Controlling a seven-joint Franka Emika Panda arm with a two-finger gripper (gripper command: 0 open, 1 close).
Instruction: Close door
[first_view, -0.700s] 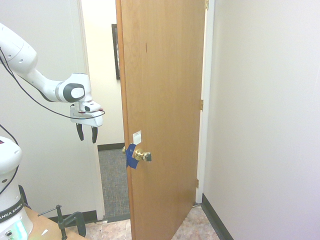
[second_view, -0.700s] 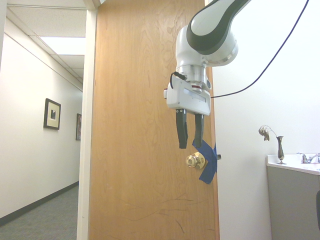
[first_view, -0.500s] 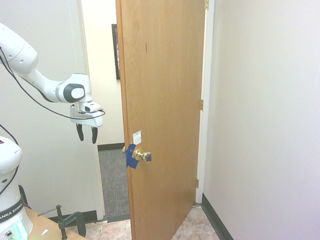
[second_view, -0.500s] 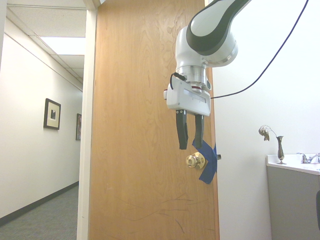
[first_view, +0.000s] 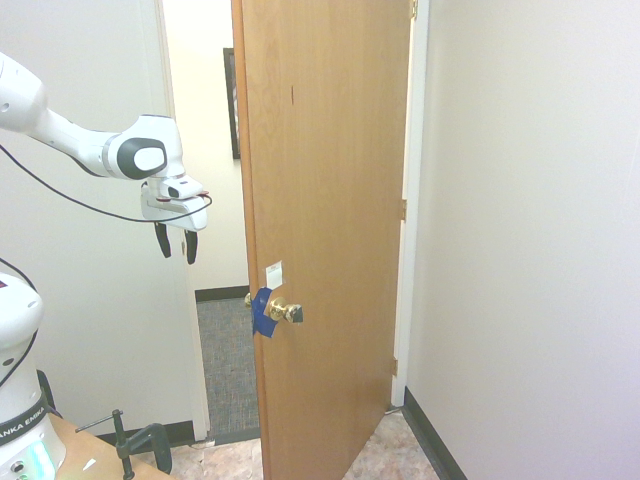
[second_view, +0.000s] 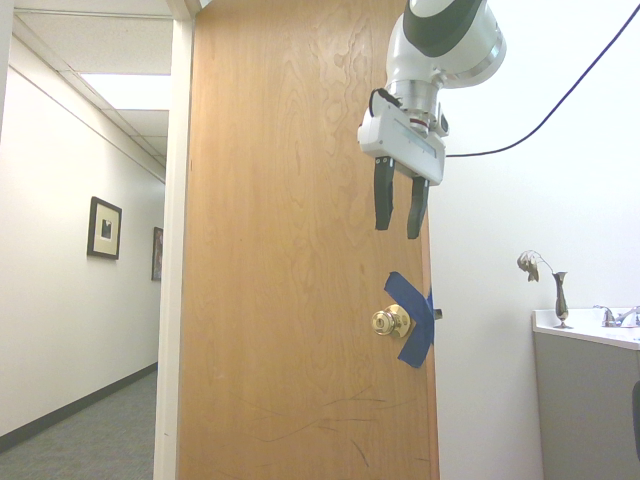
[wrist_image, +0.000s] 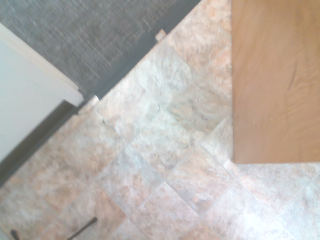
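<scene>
The door (first_view: 325, 190) of orange-brown wood stands partly open, swung into the room. It carries a brass knob (first_view: 284, 311), blue tape (first_view: 262, 313) and a small white label (first_view: 273, 271) at the latch edge. From the other side the door (second_view: 280, 300) fills the middle of the view, with its knob (second_view: 391, 321) and tape (second_view: 412, 325). My gripper (first_view: 176, 245) hangs open in the air, fingers pointing down, left of the latch edge and above knob height. In the second exterior view the gripper (second_view: 396, 212) sits above the knob, holding nothing. The wrist view shows the door (wrist_image: 275, 85) over the floor.
A white door frame (first_view: 180, 330) stands left of the gap, with a carpeted hallway (first_view: 225, 365) behind it. A white wall (first_view: 530, 240) lies right of the door. A counter (second_view: 585, 335) with a small vase (second_view: 558, 298) stands at the far right. The floor is tiled (wrist_image: 160, 165).
My gripper has risen from about knob height to well above it and shifted slightly toward the door's latch edge. The door has not moved.
</scene>
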